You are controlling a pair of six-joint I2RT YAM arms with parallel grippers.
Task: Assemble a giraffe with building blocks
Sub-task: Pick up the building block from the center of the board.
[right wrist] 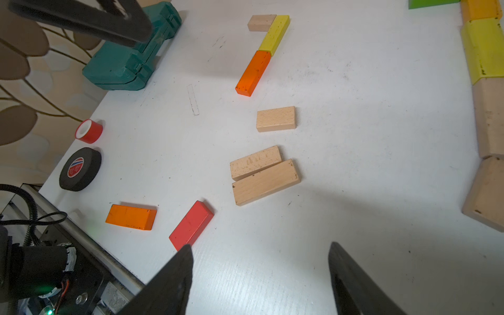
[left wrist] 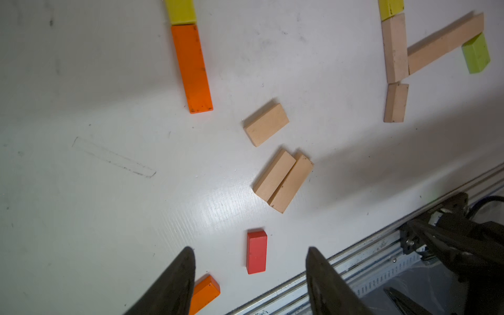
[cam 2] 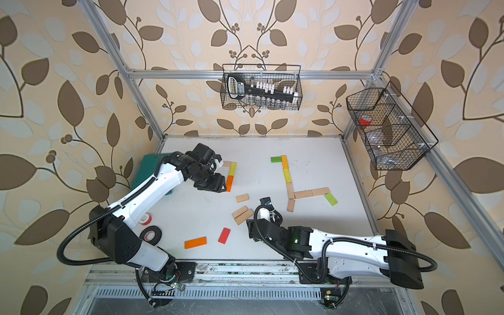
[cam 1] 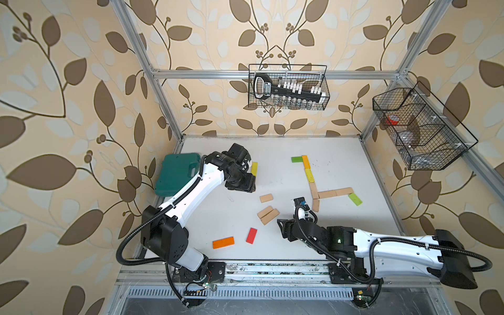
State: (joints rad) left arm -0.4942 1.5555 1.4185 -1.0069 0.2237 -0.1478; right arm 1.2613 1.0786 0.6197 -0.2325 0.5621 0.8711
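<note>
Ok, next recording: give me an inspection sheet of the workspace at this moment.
Surface: white table, scuffed and marked.
Job's things: main figure of joined blocks; a second, shorter chain; loose beige blocks, red block, orange block.
Clutter: green case, red tape roll, black tape roll.
Grippers: left gripper open, empty; right gripper open, empty.
Cables: black conduits loop off both arms, none lying on blocks.
Surroundings: two wire baskets on the aluminium frame; leaf wallpaper.

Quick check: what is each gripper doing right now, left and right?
Left gripper: open, holding nothing.
Right gripper: open, holding nothing.
</note>
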